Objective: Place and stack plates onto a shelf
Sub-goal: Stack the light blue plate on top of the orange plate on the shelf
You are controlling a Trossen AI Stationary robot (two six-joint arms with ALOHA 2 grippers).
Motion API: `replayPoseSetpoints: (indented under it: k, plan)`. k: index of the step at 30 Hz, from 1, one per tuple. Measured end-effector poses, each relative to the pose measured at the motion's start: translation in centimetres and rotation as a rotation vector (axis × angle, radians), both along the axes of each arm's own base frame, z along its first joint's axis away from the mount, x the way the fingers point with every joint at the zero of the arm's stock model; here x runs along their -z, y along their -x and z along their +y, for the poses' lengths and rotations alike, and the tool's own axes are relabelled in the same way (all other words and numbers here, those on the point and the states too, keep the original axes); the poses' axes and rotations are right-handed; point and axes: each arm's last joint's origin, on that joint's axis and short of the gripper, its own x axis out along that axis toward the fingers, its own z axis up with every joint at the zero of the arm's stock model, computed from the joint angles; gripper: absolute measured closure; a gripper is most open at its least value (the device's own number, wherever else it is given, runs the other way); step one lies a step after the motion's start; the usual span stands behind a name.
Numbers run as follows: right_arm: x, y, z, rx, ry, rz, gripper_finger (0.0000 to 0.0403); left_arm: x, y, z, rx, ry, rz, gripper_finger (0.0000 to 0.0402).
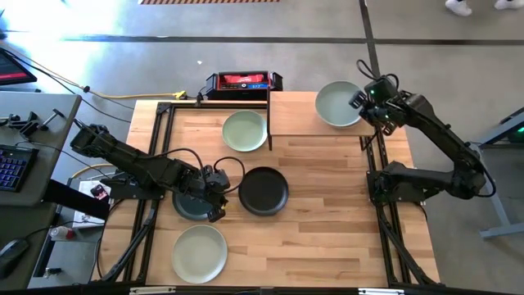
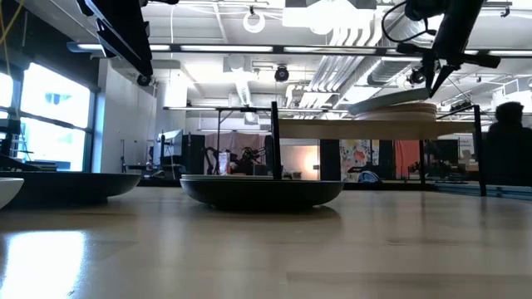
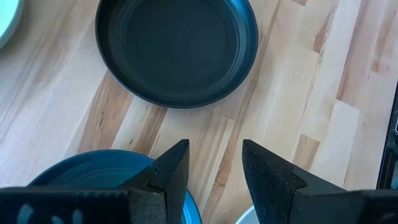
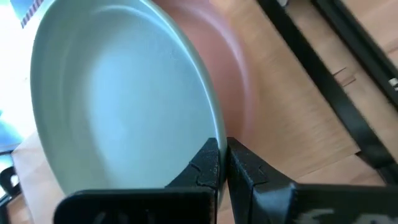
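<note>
- The right gripper (image 4: 222, 163) is pinched closed on the rim of a pale green plate (image 1: 337, 103), holding it tilted over the shelf (image 1: 299, 123), above a pink plate (image 4: 233, 81) already lying there.
- To do this well, I'd say level the plate, centre it over the pink one, lower until the rims nest, then let go.
- The left gripper (image 3: 214, 163) hovers with jaws apart over the dark teal plate's (image 1: 190, 205) edge; the black plate (image 1: 264, 190) lies just beside it.
- Two more green plates (image 1: 245, 130) and (image 1: 199, 252) sit empty on the tabletop (image 1: 327, 205); every plate in sight is empty.
</note>
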Motion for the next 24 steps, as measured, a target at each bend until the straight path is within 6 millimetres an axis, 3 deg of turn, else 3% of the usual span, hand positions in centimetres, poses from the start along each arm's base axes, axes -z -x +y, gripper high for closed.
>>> replayPoseSetpoints:
  k: [24]
  plan:
    - [-0.04,0.64,-0.52,0.035,0.040,0.060,0.0403,0.00,-0.01,0.02,-0.004,-0.007,-0.003,0.0266]
